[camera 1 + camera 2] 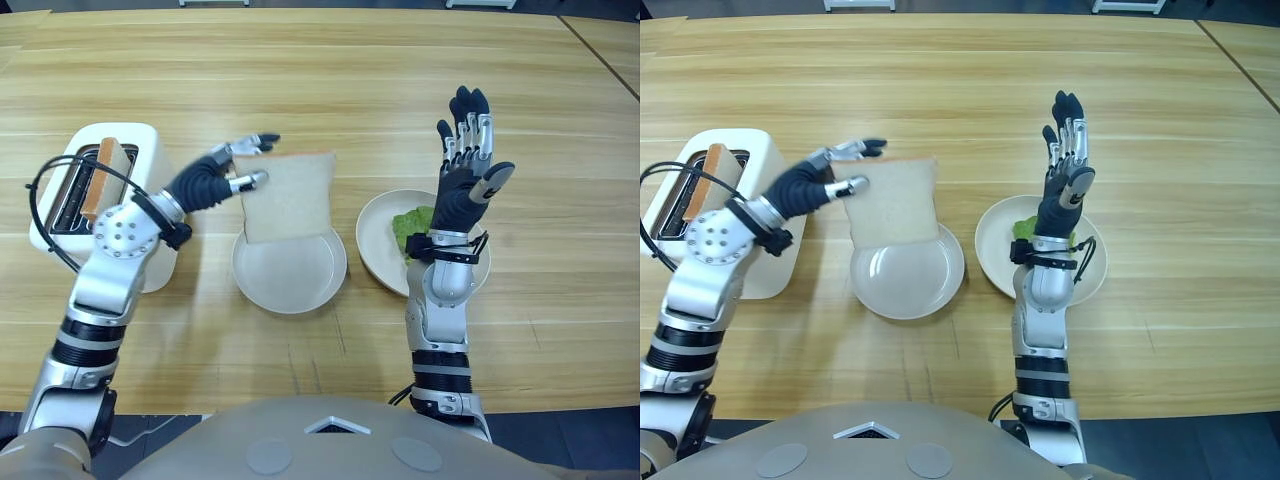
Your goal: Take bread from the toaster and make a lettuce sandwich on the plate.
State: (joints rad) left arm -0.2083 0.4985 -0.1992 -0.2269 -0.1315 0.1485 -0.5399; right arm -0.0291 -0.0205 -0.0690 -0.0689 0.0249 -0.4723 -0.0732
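Note:
My left hand grips a white bread slice, holding it by its left edge, tilted, with its lower edge over the far rim of the middle plate. A second slice stands upright in a slot of the white toaster at the left. Green lettuce lies on the right plate. My right hand stands upright above that plate with its fingers spread, holding nothing, and the forearm hides part of the lettuce.
My left arm's black cable loops from its wrist over the toaster. The wooden table stretches bare behind the plates. The table's near edge runs some way below the plates.

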